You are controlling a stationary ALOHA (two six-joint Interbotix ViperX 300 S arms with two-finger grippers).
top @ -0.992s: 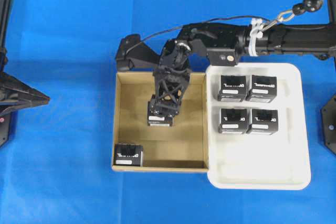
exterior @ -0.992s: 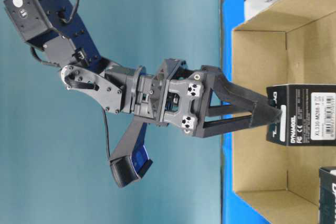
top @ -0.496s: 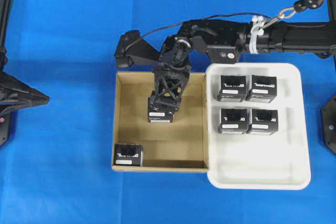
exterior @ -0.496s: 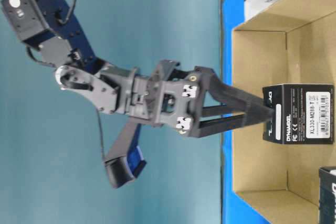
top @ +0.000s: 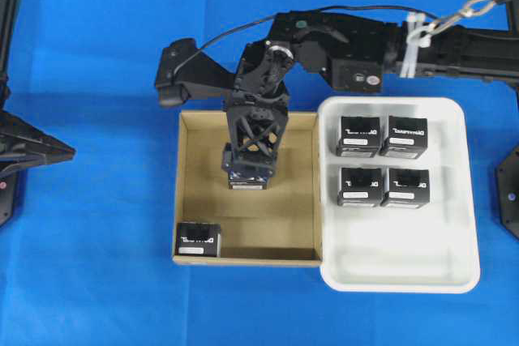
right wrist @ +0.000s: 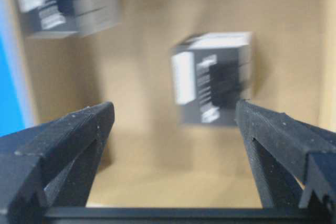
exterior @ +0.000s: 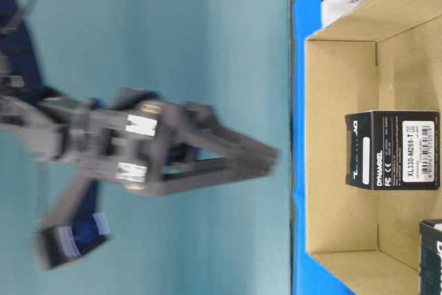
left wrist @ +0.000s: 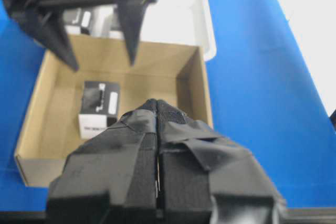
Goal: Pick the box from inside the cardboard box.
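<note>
Because the right claw (exterior: 266,160) hangs above the cardboard box (top: 195,192) with its jaws spread wide and nothing between them, what matters for the coming move is how the box (exterior: 392,150) lies from it: straight below, resting on the carton floor near the middle. The table-level view shows the fingertips clear above the carton's rim and well apart from the box, so no contact exists. In the right wrist view the box (right wrist: 214,77) sits ahead between the two fingers (right wrist: 68,129), a little toward the right-hand one, and blurred. Which of its sides is the long one I cannot tell for certain from these views. A second black box (top: 199,240) rests in the near-left corner of the carton, well apart, and four more stand in the white tray (top: 405,269) beside it. The left claw (left wrist: 157,145) is pressed shut, empty, far back over the blue worktop (top: 89,224); the right arm is plainly the nearer one, and a straight descent looks to me like what is needed.
</note>
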